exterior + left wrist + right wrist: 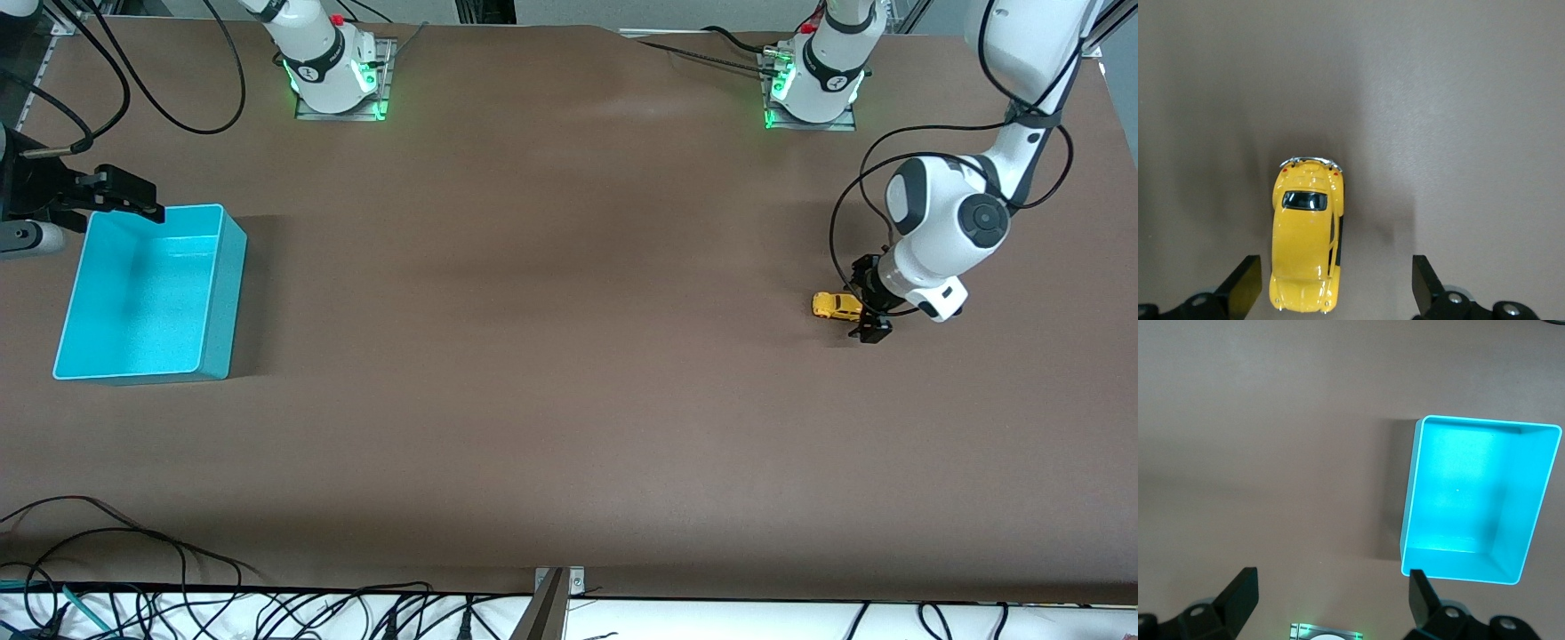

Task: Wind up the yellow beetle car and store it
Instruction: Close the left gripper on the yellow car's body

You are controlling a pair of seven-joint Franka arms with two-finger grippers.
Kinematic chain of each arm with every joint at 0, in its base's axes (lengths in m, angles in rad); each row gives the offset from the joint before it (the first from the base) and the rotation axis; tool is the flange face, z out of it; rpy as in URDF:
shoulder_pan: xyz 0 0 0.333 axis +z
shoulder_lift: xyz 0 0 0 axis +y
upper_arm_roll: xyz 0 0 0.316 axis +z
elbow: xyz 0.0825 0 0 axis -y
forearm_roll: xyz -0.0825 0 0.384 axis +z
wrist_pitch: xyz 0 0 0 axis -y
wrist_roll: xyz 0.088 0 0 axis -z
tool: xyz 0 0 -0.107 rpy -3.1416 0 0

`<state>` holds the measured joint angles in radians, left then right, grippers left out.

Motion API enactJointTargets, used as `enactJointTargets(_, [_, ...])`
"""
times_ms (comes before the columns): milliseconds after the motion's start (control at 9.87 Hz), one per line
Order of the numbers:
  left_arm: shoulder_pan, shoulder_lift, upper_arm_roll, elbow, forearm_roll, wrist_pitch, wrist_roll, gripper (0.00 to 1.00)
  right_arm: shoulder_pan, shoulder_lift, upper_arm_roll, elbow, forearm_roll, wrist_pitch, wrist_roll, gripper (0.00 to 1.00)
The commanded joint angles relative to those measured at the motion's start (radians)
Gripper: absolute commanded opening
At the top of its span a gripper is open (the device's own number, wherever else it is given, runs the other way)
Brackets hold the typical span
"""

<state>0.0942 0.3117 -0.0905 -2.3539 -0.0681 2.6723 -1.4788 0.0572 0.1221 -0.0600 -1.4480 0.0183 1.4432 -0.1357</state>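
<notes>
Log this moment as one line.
left gripper: open over yellow beetle car | right gripper: open, waiting near teal bin | bin empty

Teal bin [147,298] on brown table [569,356]

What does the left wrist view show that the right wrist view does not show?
Only the left wrist view shows the yellow toy car, lying on the table between the open left gripper's fingers. Only the right wrist view shows the teal bin, which holds nothing, off to one side of the open right gripper. Both show the brown table and two dark fingers spread apart.
</notes>
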Motion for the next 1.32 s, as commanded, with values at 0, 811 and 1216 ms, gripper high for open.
enactJointTargets(0, [-0.011, 0.000, 0.006, -0.025, 0.002, 0.020, -0.015, 1.00, -0.002, -0.009, 0.000, -0.006, 0.014, -0.004, -0.016, 1.00])
enactJointTargets(811, [0.001, -0.002, 0.009, -0.035, 0.050, 0.011, -0.021, 0.55, -0.002, -0.009, -0.001, -0.014, 0.014, -0.007, -0.030, 1.00])
enactJointTargets(1216, [-0.010, -0.023, 0.008, -0.021, 0.056, -0.014, -0.038, 0.00, -0.005, -0.009, -0.011, -0.014, 0.014, -0.004, -0.051, 1.00])
